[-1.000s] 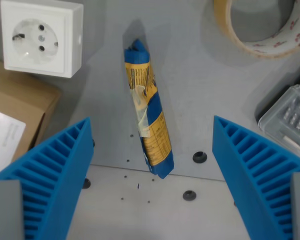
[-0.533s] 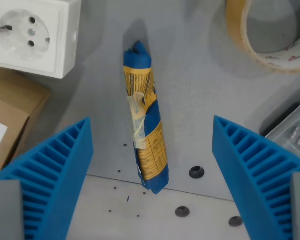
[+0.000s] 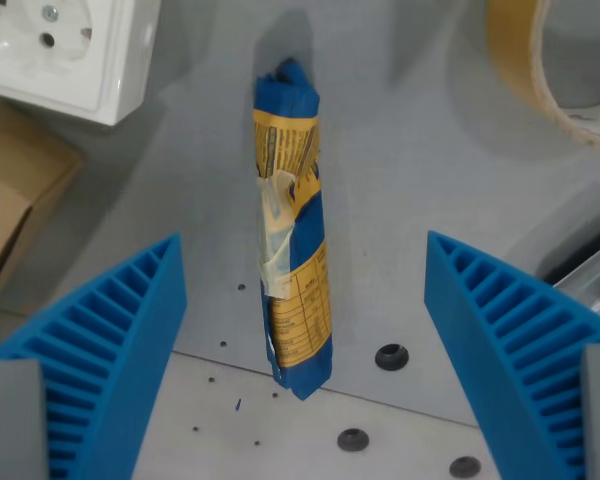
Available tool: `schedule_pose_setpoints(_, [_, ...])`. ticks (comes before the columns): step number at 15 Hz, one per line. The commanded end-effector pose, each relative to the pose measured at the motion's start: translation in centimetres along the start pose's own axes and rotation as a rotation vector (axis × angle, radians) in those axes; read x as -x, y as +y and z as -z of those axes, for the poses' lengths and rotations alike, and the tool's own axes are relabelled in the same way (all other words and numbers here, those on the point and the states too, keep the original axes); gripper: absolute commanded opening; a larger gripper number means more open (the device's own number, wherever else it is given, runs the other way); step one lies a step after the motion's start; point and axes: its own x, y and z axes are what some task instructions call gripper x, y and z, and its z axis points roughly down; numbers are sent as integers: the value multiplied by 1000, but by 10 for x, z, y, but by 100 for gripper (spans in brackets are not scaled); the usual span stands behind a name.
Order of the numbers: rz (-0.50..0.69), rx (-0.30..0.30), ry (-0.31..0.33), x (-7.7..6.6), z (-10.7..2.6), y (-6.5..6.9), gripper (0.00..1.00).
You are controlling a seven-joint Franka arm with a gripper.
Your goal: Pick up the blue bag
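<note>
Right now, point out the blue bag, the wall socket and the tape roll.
blue bag (image 3: 293, 250): wrist view, taped middle of the bag.
wall socket (image 3: 75, 50): wrist view, white face.
tape roll (image 3: 520, 50): wrist view, outer band.

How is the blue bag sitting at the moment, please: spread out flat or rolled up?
Rolled up. The blue bag lies as a narrow tube on the grey table, held closed by a strip of tape around its middle.

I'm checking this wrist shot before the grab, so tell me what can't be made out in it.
- Blue bag: label print too small to read; underside hidden.
- White socket: cut off by the wrist view's top edge.
- Tape roll: cut by the top and right edges.
- Cardboard box: cut by the left edge, partly behind a finger.
- Gripper: only the fingers show, spread either side of the bag.
</note>
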Motion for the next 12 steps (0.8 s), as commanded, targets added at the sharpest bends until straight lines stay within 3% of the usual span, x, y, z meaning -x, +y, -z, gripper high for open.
schedule_pose_setpoints(1, [129,57,80,2,-12,2,100])
schedule_pose_setpoints(7, [153,64,82,5,-32,-1,100])
schedule_pose_setpoints(12, [155,74,100,16,-33,-5,100])
